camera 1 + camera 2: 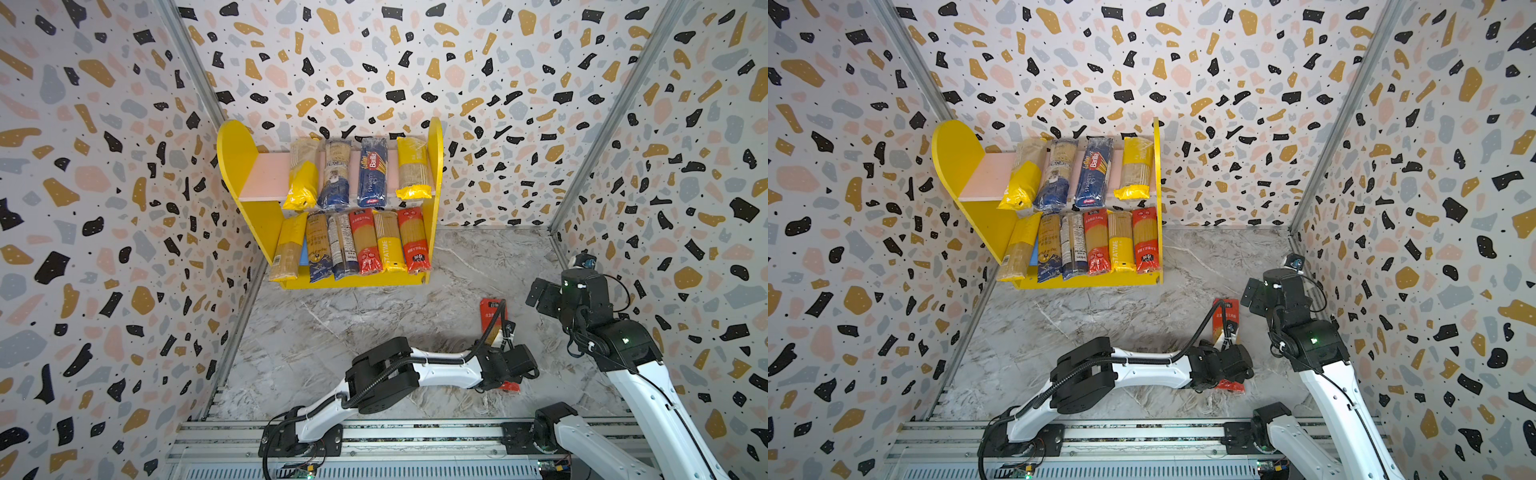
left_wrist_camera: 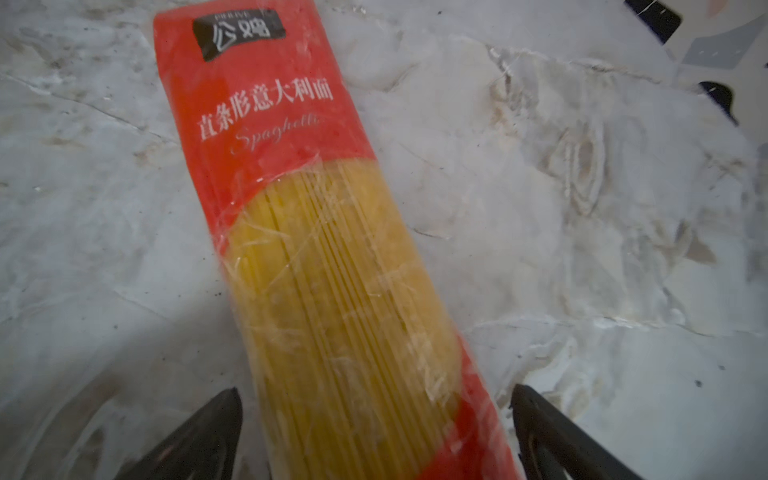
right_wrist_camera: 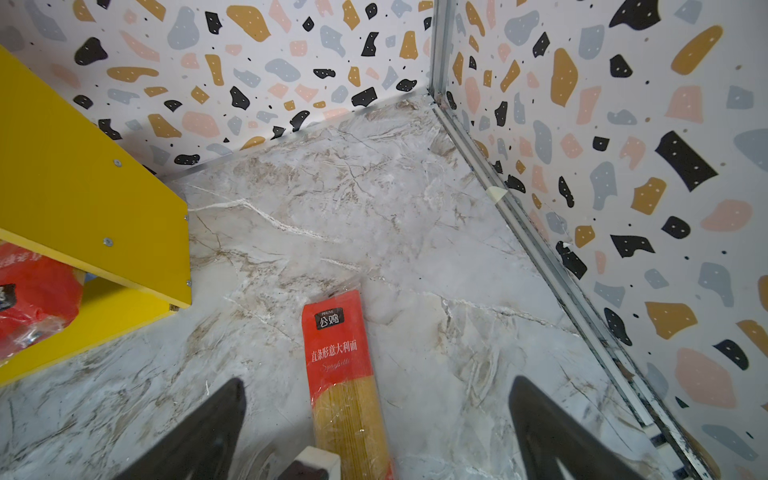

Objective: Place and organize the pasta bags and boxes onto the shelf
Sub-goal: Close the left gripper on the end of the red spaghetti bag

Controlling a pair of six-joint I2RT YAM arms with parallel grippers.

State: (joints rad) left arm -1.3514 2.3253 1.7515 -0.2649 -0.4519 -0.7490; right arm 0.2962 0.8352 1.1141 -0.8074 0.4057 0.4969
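Ten shelved packs [image 1: 372,172], one red pack [image 1: 490,309] on the marble table [image 1: 332,332].
In both top views the shelf [image 1: 237,158] holds four on its pink board [image 1: 266,176], six below. Left wrist: left gripper [image 2: 376,392] released, jaws astride the red pack's noodle window. Right wrist: right gripper [image 3: 378,384] spread, empty. "Spaghetti" print is legible in wrist views only.

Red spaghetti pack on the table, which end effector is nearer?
Left. The left end effector straddles the red spaghetti pack, open; the right end effector hangs clear beside its far end.
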